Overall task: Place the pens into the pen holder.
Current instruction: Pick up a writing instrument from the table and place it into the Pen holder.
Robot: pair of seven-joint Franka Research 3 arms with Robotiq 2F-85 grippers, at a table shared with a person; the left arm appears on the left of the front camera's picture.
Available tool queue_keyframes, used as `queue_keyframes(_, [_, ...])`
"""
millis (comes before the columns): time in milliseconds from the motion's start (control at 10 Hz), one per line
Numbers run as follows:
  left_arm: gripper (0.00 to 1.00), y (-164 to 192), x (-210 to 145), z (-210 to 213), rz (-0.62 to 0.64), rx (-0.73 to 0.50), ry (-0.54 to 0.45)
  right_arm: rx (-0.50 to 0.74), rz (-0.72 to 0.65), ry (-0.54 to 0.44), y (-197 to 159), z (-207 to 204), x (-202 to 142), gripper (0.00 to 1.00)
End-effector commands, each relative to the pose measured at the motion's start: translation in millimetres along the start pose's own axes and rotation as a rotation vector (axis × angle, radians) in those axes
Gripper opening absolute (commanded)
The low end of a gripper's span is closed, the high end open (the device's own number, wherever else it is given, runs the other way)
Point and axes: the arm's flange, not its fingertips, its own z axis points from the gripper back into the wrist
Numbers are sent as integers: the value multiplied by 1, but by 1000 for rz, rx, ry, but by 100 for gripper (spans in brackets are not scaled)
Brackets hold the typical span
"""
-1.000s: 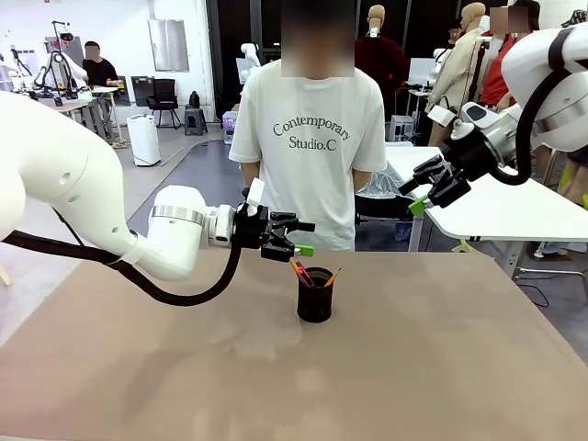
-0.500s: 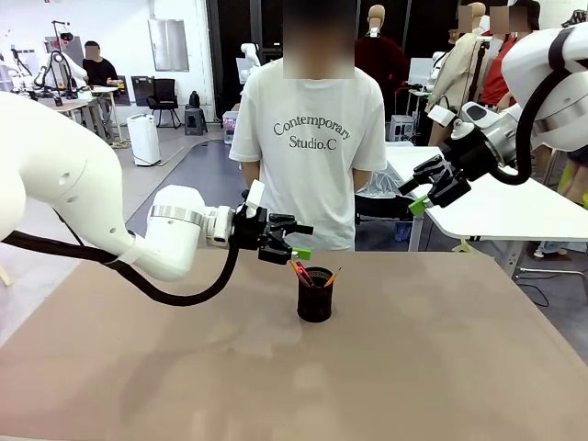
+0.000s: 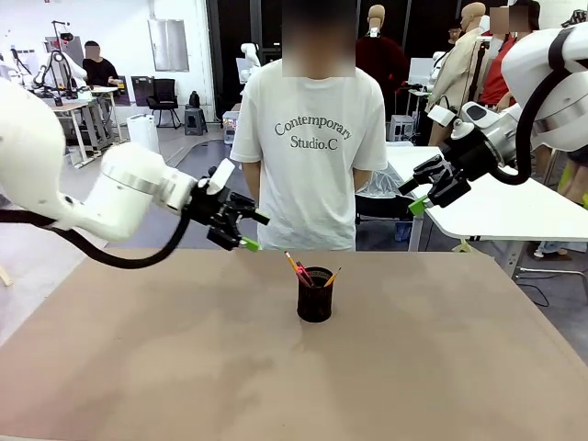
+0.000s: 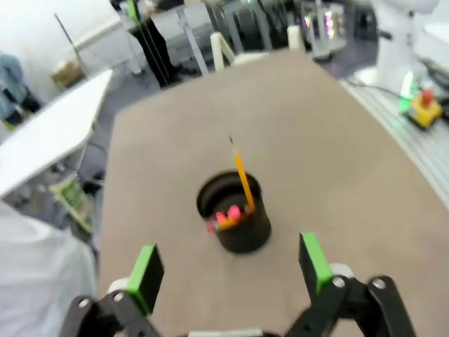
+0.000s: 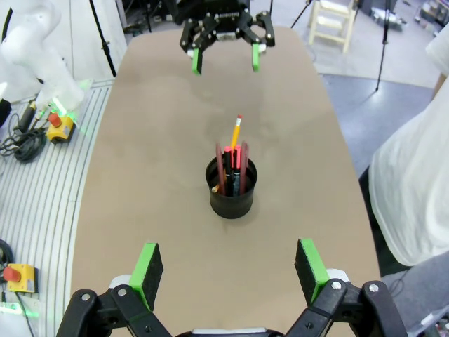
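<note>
Front view: the black mesh pen holder (image 3: 314,294) is seen standing upright near the middle of the brown table (image 3: 184,367), with the red pen (image 3: 297,267) leaning out toward the left and the yellow pencil (image 3: 333,277) leaning toward the right, both resting inside it. The left tool (image 3: 241,227) is held in the air up and to the left of the holder, well apart from it, its green-padded fingers spread and nothing between them. The right tool (image 3: 424,190) is raised high at the right, off the table's far edge, also spread and empty. A person in a white printed T-shirt (image 3: 308,138) is stood just behind the table's far edge, directly beyond the holder. A white table (image 3: 496,207) is seen behind the right arm. Nothing lies on the table between either tool and the holder.
</note>
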Motion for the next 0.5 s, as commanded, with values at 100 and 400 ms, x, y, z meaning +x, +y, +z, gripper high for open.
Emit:
queue_keyframes(100, [100, 5, 1, 48, 126, -42, 184, -1, 3, 1, 0, 0, 2, 100])
queue_keyframes(400, [100, 19, 17, 95, 142, 36, 281, -1, 3, 1, 0, 0, 2, 100])
